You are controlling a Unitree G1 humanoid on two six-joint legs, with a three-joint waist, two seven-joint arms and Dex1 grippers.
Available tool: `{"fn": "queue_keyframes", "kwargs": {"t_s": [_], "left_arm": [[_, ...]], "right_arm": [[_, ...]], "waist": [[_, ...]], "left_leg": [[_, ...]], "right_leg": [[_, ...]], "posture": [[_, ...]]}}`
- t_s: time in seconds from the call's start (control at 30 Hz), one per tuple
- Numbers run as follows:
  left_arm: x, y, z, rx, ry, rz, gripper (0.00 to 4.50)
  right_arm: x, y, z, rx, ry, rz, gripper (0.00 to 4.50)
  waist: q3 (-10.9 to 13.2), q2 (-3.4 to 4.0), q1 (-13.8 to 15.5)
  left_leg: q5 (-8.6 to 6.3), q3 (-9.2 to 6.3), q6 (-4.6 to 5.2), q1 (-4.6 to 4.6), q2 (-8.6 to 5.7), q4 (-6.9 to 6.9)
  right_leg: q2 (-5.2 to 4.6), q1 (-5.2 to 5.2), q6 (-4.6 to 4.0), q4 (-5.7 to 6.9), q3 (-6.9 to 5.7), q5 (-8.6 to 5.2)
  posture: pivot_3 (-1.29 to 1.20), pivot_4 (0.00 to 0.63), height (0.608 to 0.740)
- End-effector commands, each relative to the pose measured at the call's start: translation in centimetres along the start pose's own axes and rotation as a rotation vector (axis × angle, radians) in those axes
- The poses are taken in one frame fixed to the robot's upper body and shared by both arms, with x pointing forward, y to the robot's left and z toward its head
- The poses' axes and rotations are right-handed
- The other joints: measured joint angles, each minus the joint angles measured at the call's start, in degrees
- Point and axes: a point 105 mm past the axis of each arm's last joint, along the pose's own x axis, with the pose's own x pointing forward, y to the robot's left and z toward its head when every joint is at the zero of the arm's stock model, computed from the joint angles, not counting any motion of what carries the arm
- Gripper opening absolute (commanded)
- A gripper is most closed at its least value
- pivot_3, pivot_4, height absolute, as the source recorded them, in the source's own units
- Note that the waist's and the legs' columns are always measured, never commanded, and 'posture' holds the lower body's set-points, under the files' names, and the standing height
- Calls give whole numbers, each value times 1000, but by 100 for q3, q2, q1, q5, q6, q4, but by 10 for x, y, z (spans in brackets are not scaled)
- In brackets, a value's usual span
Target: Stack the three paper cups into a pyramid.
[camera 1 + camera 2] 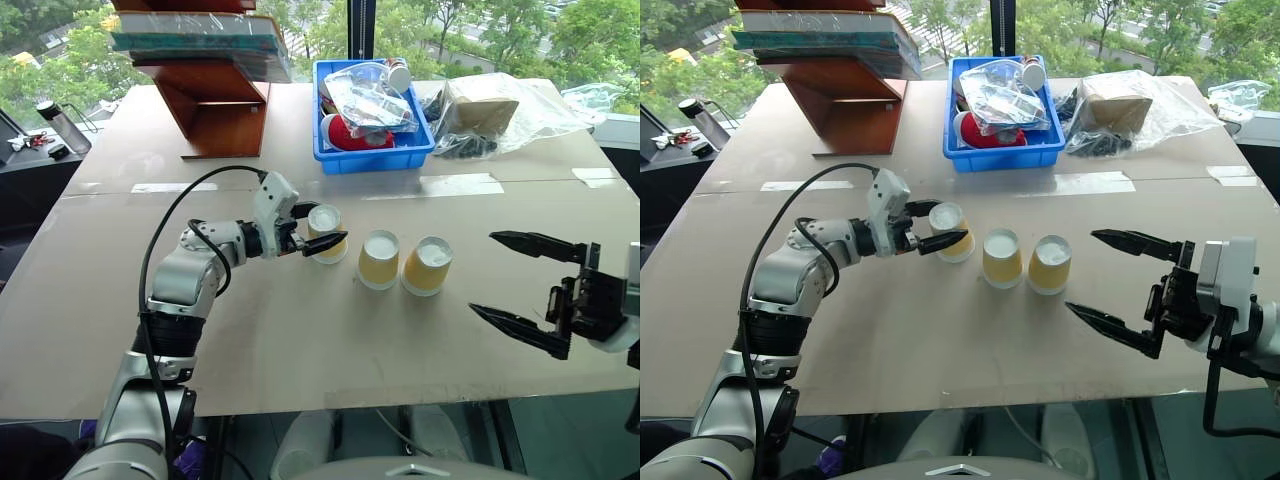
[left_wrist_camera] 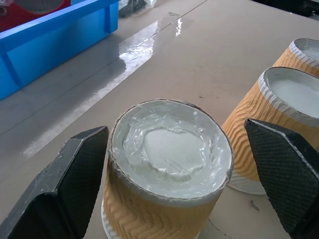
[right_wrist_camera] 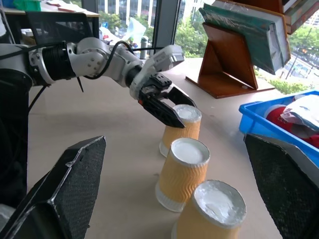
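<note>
Three paper cups stand upside down in a row on the tabletop, none stacked yet, so the pyramid is not begun. At the left, the left gripper brackets the left cup, fingers spread and not yet squeezing. The middle cup and right cup stand close together. Farther right, the right gripper hangs released, empty.

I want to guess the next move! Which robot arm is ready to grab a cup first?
Probably the left. Its open left gripper already straddles the nearest paper cup, while the right gripper hangs open, away from the cups.
</note>
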Motion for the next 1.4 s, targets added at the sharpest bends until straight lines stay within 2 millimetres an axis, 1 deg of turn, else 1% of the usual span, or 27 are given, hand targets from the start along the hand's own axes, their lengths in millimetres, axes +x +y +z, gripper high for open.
{"fn": "queue_keyframes", "kwargs": {"t_s": [0.03, 0.1, 0.2, 0.23, 0.5, 0.7, 0.83, 0.97, 1.07, 1.27, 1.33, 1.4], "left_arm": [[0, -2, 12, 37, -27, -10, 4500], [0, -2, 11, 32, -27, -14, 4500], [1, -5, 8, 35, -16, -28, 3740], [1, -4, 7, 39, -12, -26, 3375], [-4, 1, 2, 53, 0, -23, 3375], [-10, 12, 0, 66, 4, -16, 3375], [-9, 11, -3, 81, 16, -41, 3375], [-8, 11, -1, 89, 7, -43, 3375], [-10, 9, 7, 97, -9, -52, 3375], [-16, 10, 36, 133, -28, -93, 3375], [-13, 6, 60, 148, -69, -135, 3375], [-10, -1, 78, 157, -91, -184, 3375]], "right_arm": [[-7, -2, 6, -40, 1, -1, 4374], [-9, -3, 5, -38, 6, -4, 4374], [-11, -4, 4, -33, 10, -13, 4500], [-11, -5, 3, -34, 13, -20, 4500], [-13, -5, 0, -25, 28, -50, 4500], [-14, -7, -4, -19, 37, -77, 4500], [-13, -9, -6, -24, 46, -89, 4500], [-12, -10, -7, -24, 50, -102, 4500], [-12, -10, -8, -20, 53, -106, 4500], [-18, -12, -10, -17, 68, -128, 4500], [-31, -17, -17, -12, 97, -167, 4500], [-41, -22, -19, -18, 108, -196, 4500]], "waist": [[0, 0, -1], [0, 0, -1], [0, 0, -1], [0, 0, -1], [0, 0, -1], [0, -1, -8], [-1, -1, -10], [-1, -1, -10], [-1, -1, -9], [1, -4, -9], [3, -7, 18], [8, -15, 52]], "left_leg": [[0, 0, 0, 0, 0, 0], [0, 0, 0, 0, 0, 0], [0, 1, 0, 0, 0, 1], [0, 1, 0, 0, 0, 2], [0, 1, 0, 0, 0, 3], [0, 3, 0, 2, 0, 4], [0, 3, 0, 4, 0, 6], [0, 4, 0, 5, 0, 7], [0, 3, 0, 4, 0, 7], [0, 2, 0, 3, 0, 8], [0, 2, 0, 2, -1, 8], [0, -5, 0, -5, -4, 15]], "right_leg": [[0, 0, 0, 1, 0, 0], [0, -1, 0, 2, 0, 0], [-1, 0, 0, 2, 1, 0], [-1, 0, 0, 3, 1, 0], [-1, 0, 0, 5, 2, 0], [-1, 0, 0, 9, 3, 0], [0, 0, 0, 14, 3, 0], [0, 0, 0, 16, 3, 0], [0, 0, 0, 16, 3, 0], [1, -1, 0, 17, 2, 0], [0, -1, 0, 17, 2, 0], [-1, -1, 0, 17, -6, 0]], "posture": [[0, 150, 740], [0, 150, 740], [0, 150, 740], [0, 150, 740], [0, 150, 740], [0, 150, 740], [0, 150, 740], [0, 150, 740], [0, 150, 740], [0, 150, 740], [0, 150, 740], [0, 150, 740]]}}
